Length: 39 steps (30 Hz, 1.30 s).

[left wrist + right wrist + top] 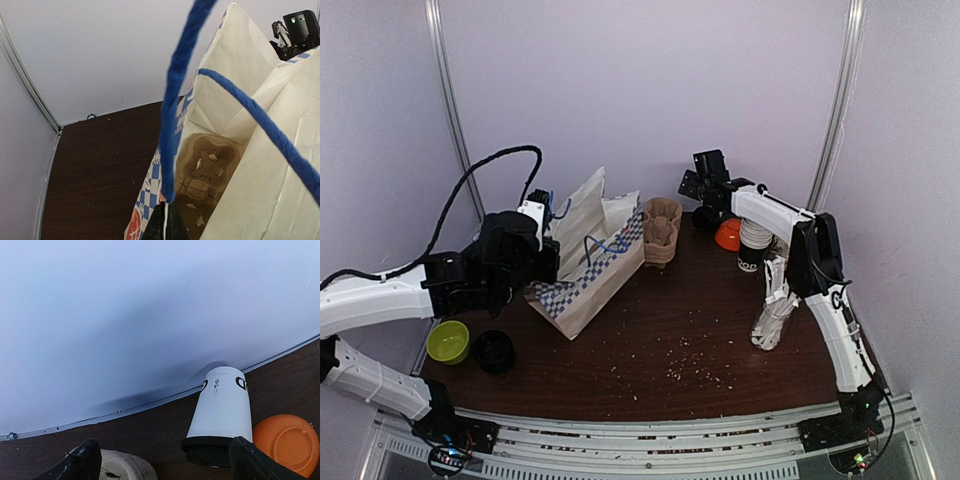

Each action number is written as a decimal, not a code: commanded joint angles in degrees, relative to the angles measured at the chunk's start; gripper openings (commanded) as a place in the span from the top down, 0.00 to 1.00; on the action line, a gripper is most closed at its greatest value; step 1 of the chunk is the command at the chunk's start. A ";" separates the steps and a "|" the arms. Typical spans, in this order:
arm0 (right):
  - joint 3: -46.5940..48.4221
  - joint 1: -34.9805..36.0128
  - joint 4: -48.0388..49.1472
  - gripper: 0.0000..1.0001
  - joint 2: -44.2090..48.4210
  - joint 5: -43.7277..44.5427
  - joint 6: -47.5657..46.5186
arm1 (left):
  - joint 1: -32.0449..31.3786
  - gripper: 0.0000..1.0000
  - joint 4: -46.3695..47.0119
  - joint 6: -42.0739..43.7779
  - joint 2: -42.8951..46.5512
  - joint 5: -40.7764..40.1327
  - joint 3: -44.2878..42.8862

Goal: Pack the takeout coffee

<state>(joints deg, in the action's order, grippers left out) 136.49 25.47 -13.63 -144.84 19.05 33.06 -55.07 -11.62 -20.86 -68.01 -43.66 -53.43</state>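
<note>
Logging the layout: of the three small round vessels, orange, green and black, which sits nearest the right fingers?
The orange bowl, at the back right, close by the right fingers. The green bowl and black bowl sit at the near left.

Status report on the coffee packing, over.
Left gripper shut on bag handle. Right gripper open, empty, near cup. Cup and carrier tray on table, not bagged. Orange bowl beside cup.

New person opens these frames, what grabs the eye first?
The blue-and-white checked paper bag leans at centre-left of the table, one blue handle pinched in the shut left tool. At the back right the open right tool hangs by a dark-lidded white cup, an orange bowl beside it.
</note>
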 commanded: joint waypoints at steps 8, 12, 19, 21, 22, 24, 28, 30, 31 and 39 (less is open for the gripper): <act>2.47 4.79 2.78 0.08 0.23 18.10 9.80 | 0.31 1.00 -0.07 -0.23 5.20 1.87 2.89; 2.39 4.77 1.80 0.07 -0.45 22.89 12.32 | 0.31 1.00 0.31 0.33 6.82 2.04 3.61; 2.42 3.44 -0.39 0.07 -3.02 24.42 15.52 | 0.31 1.00 2.01 1.52 7.47 2.90 4.60; 2.47 3.07 -0.67 0.08 -3.87 23.94 15.98 | 0.40 1.00 2.27 1.57 7.40 3.17 4.65; 2.47 2.94 -0.62 0.08 -4.17 23.74 15.92 | 0.40 1.00 2.30 1.61 7.37 3.27 4.73; 2.54 2.55 -0.52 0.08 -4.94 23.12 15.82 | 0.40 1.00 2.39 1.61 7.18 3.40 4.78; 2.73 1.70 -0.57 0.08 -6.26 21.18 16.48 | 0.48 1.00 2.48 1.61 6.70 3.49 4.91; 2.97 1.28 -0.61 0.08 -6.96 20.09 16.75 | 0.55 1.00 2.56 1.60 6.34 3.58 4.87; 3.06 1.13 -0.42 0.08 -7.26 19.51 16.85 | 0.64 1.00 2.56 1.55 6.19 3.58 4.85; 3.81 0.63 0.17 0.12 -8.72 11.89 17.59 | 1.14 1.00 2.74 1.50 5.65 3.76 4.96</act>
<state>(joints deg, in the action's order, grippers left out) 138.47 26.33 -13.37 -152.70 35.33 49.78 -54.35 -10.26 -19.94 -61.73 -40.97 -49.23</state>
